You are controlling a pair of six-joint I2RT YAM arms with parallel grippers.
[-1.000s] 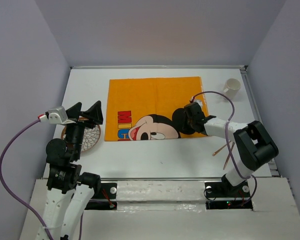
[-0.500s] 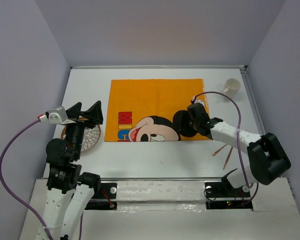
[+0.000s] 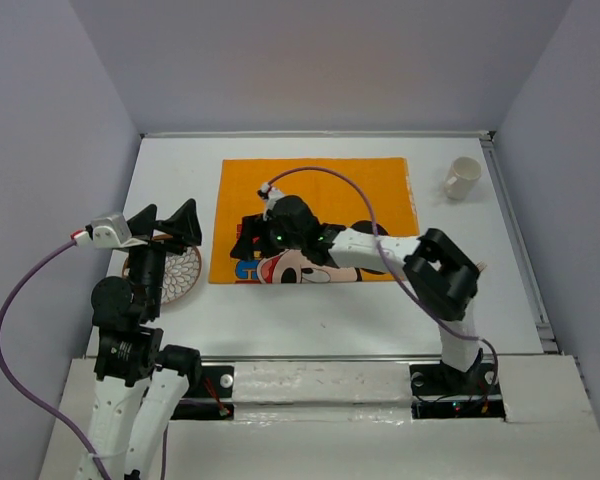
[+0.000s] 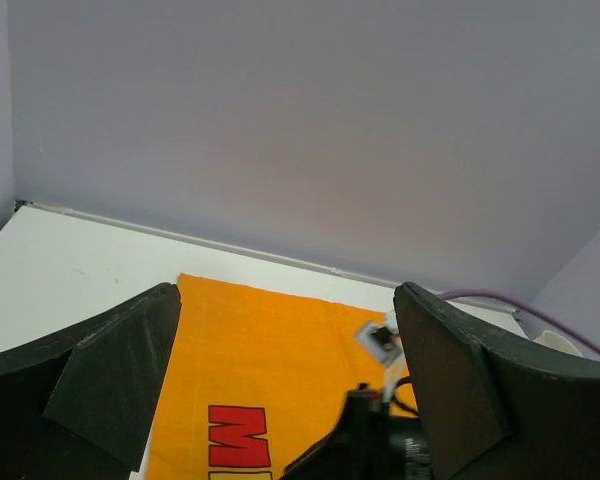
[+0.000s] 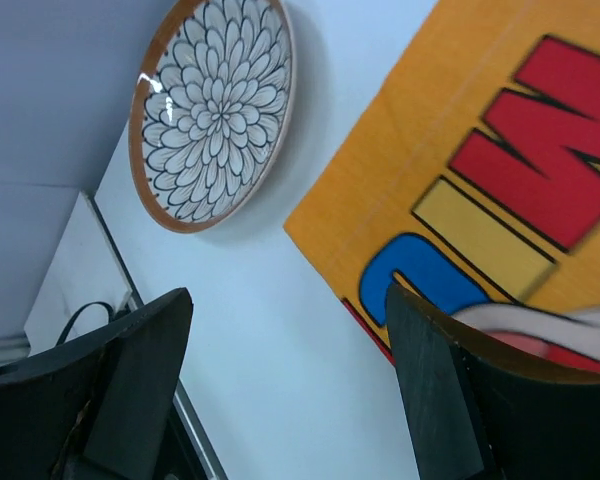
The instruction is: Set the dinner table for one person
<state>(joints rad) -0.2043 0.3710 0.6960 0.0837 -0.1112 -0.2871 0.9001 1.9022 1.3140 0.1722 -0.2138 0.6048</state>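
Note:
The dinner table (image 3: 330, 312) is a white top carrying an orange Mickey Mouse mat (image 3: 320, 185). My right gripper (image 3: 245, 243) hovers over the mat's left part, reaching leftward, open and empty. In the right wrist view its gripper (image 5: 290, 390) frames bare table (image 5: 270, 320) beside the mat's corner (image 5: 460, 190), with a flower-patterned plate (image 5: 212, 110) beyond. My left gripper (image 3: 170, 222) is raised above that plate (image 3: 175, 275) at the table's left, wide open and empty. The left wrist view shows its gripper (image 4: 285, 390) looking across the mat (image 4: 270, 360) at the right arm's wrist (image 4: 375, 445).
A cream cup (image 3: 462, 177) stands at the back right of the table, also glimpsed as the cup (image 4: 555, 343) in the left wrist view. Grey walls close in the table on three sides. The right arm's cable (image 3: 325, 180) arcs over the mat.
The right arm has swung left from the mat's right edge to its left part. Its jaws have opened wide. The left arm has stayed put.

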